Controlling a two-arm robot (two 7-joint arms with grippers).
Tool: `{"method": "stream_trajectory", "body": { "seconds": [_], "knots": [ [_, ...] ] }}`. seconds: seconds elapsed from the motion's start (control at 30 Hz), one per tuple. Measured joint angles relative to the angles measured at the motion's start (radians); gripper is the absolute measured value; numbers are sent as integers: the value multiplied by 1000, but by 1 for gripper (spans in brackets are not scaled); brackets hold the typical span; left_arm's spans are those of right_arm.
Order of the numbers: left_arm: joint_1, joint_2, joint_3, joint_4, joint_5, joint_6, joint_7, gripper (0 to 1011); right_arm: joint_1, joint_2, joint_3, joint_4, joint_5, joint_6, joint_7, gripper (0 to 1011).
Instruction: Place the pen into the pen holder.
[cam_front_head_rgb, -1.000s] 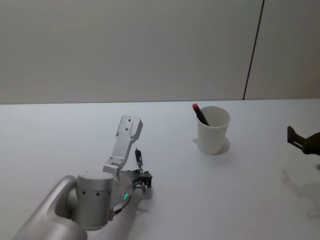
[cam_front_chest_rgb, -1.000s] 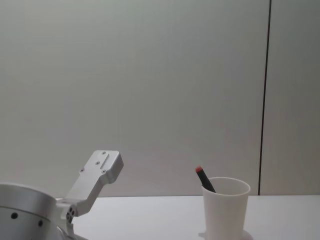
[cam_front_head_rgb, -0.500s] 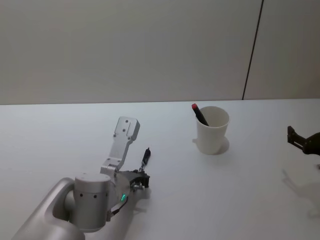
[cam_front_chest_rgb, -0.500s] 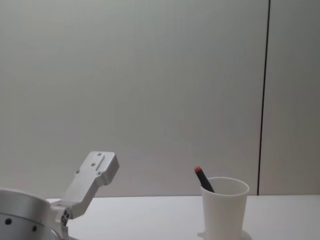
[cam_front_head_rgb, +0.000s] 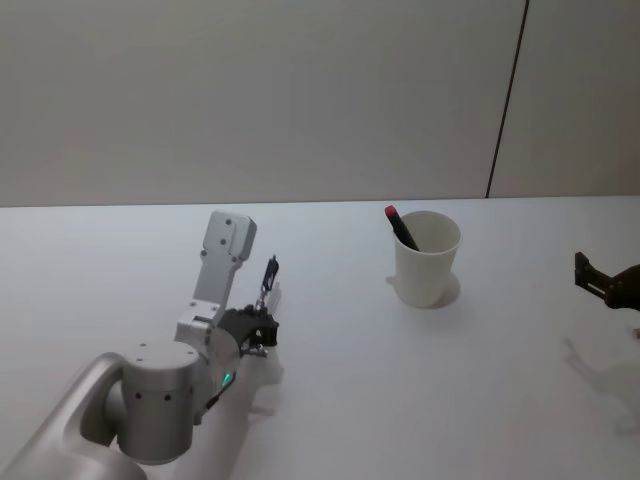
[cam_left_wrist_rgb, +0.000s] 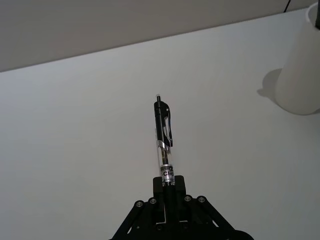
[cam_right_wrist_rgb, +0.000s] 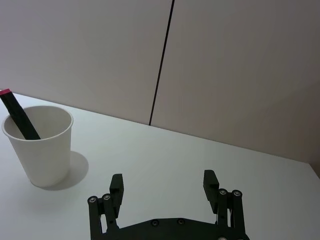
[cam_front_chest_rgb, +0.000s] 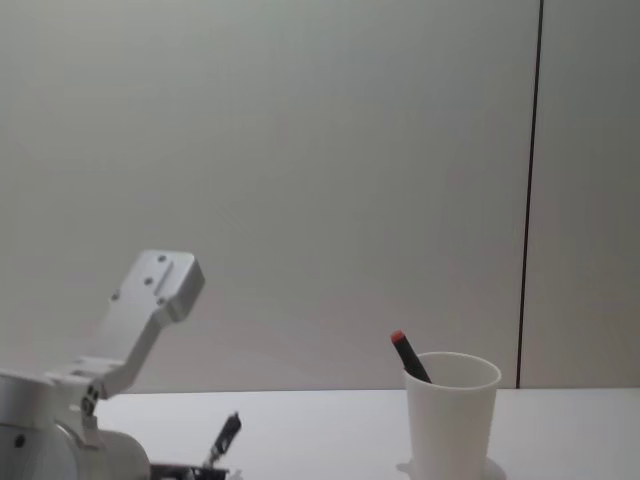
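My left gripper (cam_front_head_rgb: 261, 322) is shut on the lower end of a black and clear click pen (cam_front_head_rgb: 268, 279), which points up and away over the white table. In the left wrist view the pen (cam_left_wrist_rgb: 163, 137) sticks out from the shut gripper (cam_left_wrist_rgb: 168, 187), clip end forward. The pen holder (cam_front_head_rgb: 427, 260) is a white paper cup standing upright to the right of the pen and farther back, with a black, red-capped marker (cam_front_head_rgb: 401, 227) leaning inside it. My right gripper (cam_right_wrist_rgb: 163, 182) is open with nothing in it, parked at the table's right edge (cam_front_head_rgb: 603, 281).
The white table (cam_front_head_rgb: 420, 390) stretches bare between the pen and the cup (cam_front_chest_rgb: 450, 418). A plain grey wall with a dark vertical seam (cam_front_head_rgb: 505, 100) stands behind the table. My left forearm (cam_front_head_rgb: 150, 410) fills the lower left of the head view.
My left arm has swung left and back with the pen in its grip. The pen's tip has risen into the chest view. The cup and the right gripper have not moved.
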Motion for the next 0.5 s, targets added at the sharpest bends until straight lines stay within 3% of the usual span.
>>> {"method": "stream_trajectory", "body": {
  "seconds": [0.5],
  "knots": [
    [47, 46, -19, -91, 65, -172, -22, 137, 0, 0, 0, 0, 0, 0, 0, 1002]
  ]
}}
